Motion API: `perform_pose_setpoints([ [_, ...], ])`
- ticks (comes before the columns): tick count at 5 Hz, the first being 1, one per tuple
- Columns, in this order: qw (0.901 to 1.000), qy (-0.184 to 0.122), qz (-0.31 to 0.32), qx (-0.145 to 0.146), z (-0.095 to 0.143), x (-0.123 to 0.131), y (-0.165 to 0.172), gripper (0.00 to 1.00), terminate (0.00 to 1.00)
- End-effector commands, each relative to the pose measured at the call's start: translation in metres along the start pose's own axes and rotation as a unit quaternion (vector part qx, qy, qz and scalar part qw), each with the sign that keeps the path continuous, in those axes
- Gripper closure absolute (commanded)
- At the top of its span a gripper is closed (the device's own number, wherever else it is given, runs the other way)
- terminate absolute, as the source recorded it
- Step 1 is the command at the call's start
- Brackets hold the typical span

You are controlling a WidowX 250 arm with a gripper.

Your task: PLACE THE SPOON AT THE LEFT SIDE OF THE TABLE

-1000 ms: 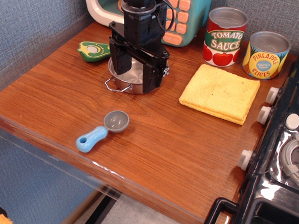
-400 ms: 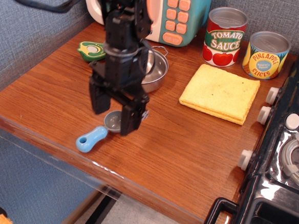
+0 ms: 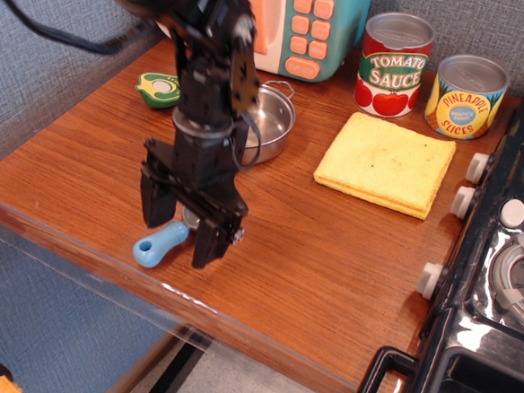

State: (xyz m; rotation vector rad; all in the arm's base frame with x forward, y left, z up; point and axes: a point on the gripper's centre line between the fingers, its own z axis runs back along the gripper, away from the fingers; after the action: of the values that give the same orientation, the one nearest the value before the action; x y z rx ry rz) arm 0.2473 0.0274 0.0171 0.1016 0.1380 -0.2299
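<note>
The spoon [image 3: 158,244] lies on the reddish-brown table [image 3: 321,255] near its front-left edge. Its light-blue handle points to the front left; its grey bowl is mostly hidden behind my gripper. My black gripper [image 3: 182,229] hangs open right over the spoon, one finger to the left of it and one to the right, low over the wood. Nothing is held.
A steel pot [image 3: 269,123] stands behind the arm, with a green toy [image 3: 160,89] to its left. A yellow cloth [image 3: 386,162], a tomato sauce can [image 3: 393,64] and a pineapple can [image 3: 466,96] are at the back right. A black stove [image 3: 500,258] fills the right side.
My gripper has moved from over the pot toward the front left and come down, so its open fingers now straddle the spoon. The spoon has not moved.
</note>
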Motion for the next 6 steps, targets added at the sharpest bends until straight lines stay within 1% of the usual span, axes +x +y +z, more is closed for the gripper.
perform_pose_setpoints([
  [1, 0.9988, -0.002, 0.042, 0.024, -0.006, 0.017, 0.013, 0.00, 0.00],
  [2, 0.9985, -0.007, 0.050, 0.022, -0.006, 0.016, 0.017, 1.00, 0.00],
  [3, 0.9988, -0.020, 0.041, 0.017, 0.001, 0.014, 0.015, 1.00, 0.00],
  [4, 0.9989, -0.035, 0.030, 0.006, 0.013, 0.010, 0.010, 1.00, 0.00],
  [5, 0.9973, -0.061, 0.032, -0.026, 0.042, 0.009, 0.019, 1.00, 0.00],
  [6, 0.9920, -0.081, 0.095, -0.017, 0.056, 0.008, 0.059, 1.00, 0.00],
])
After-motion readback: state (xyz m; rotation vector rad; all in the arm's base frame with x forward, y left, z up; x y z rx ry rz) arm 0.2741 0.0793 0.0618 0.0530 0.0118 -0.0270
